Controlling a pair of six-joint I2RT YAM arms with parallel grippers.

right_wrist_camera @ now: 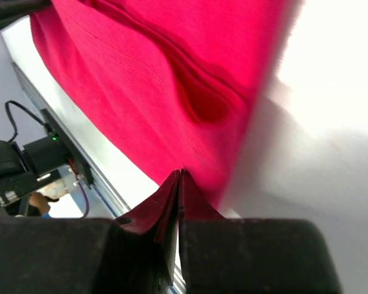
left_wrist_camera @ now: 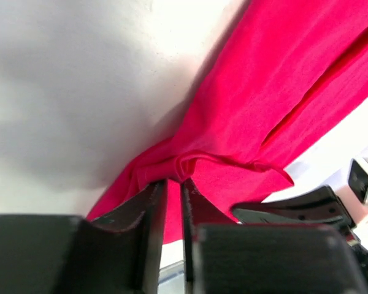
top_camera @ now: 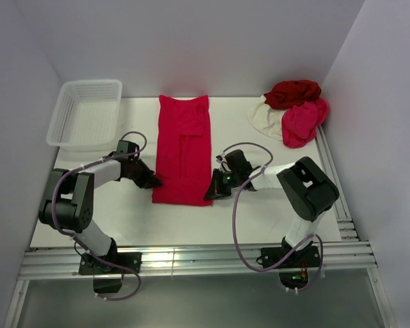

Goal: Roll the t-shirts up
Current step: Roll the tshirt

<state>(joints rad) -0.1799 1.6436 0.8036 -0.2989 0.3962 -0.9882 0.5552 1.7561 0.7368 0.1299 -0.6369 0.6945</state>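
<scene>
While the two arms are reaching in from the near edge of the white table (top_camera: 273, 212), we are finding the bright crimson red cloth t-shirt (top_camera: 183, 140) lying flat at the middle of it, already folded lengthwise into a narrow strip. The left gripper (top_camera: 152, 182) is sitting at the strip's near left corner. Its jaws are standing only a narrow slit apart, and the wrist view is showing the hem puckering up at its black fingers (left_wrist_camera: 148, 211), so we are judging it to be pinching the cloth. The right gripper (top_camera: 212, 193) is sitting at the near right corner with its jaws pressed fully together, the hem appearing nipped at their tips. A first turn of a roll is showing, so we are rating this shirt as gripped and begun. Three more are lying in a loose heap at the far right corner, well apart from both grippers: a dark red crumpled t-shirt (top_camera: 292, 92) on top, a pink crumpled t-shirt (top_camera: 304, 121) just beside it, and a cream white t-shirt (top_camera: 263, 116) partly beneath. The white plastic mesh basket (top_camera: 92, 82) is standing at the far left, apart from all the shirts. We are recording the task as barely under way, with every roll yet to be finished.
</scene>
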